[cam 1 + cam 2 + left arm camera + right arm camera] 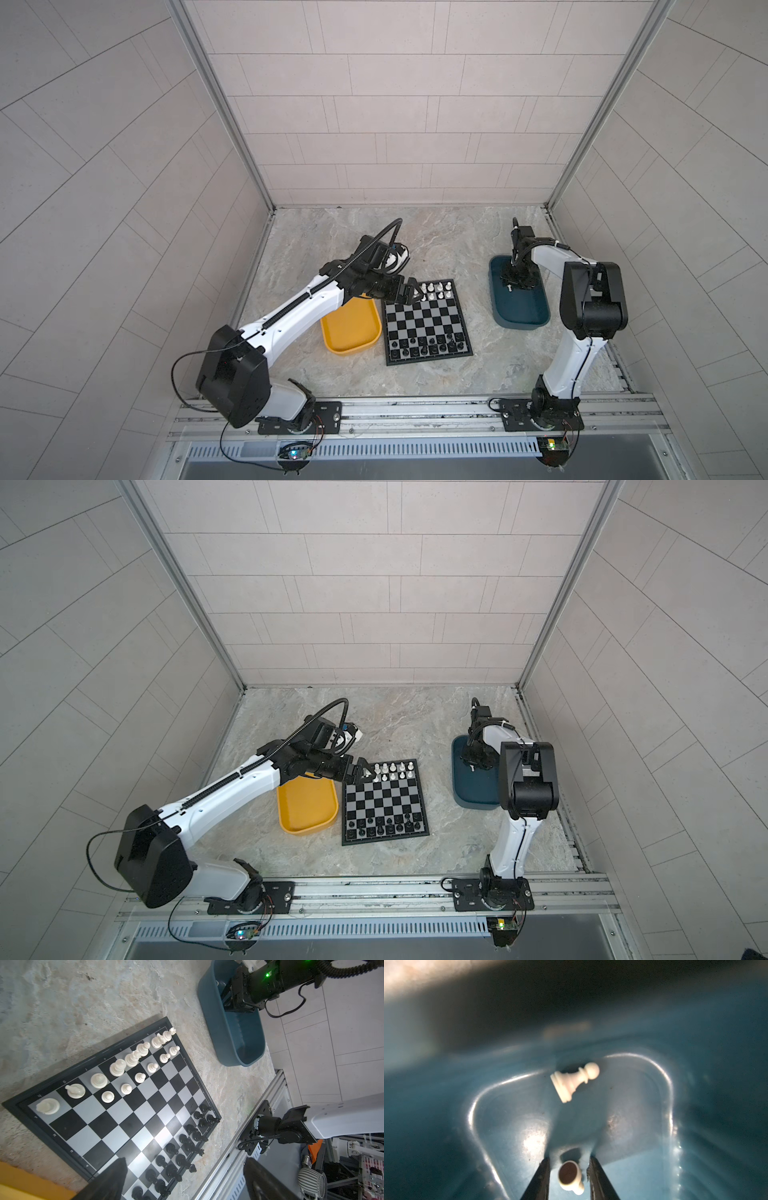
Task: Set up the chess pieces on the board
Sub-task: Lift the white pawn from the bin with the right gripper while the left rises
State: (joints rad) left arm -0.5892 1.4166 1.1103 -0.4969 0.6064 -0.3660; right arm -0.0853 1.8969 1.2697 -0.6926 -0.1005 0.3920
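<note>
Both jaws of the right gripper (569, 1159) straddle a toppled white pawn (570, 1176) on the dark blue bin (695, 1126) floor; gaps either side, nothing clamped. Second pawn (574, 1081) lies beyond. We judge: pickup step. Next: close squarely, lift clear of the wall, stand it upright on the board (128, 1122), where we count six white pawns (140, 1077), two squares vacant. Left gripper (413, 293) hovers wide open, empty, at the board's white end.
</note>
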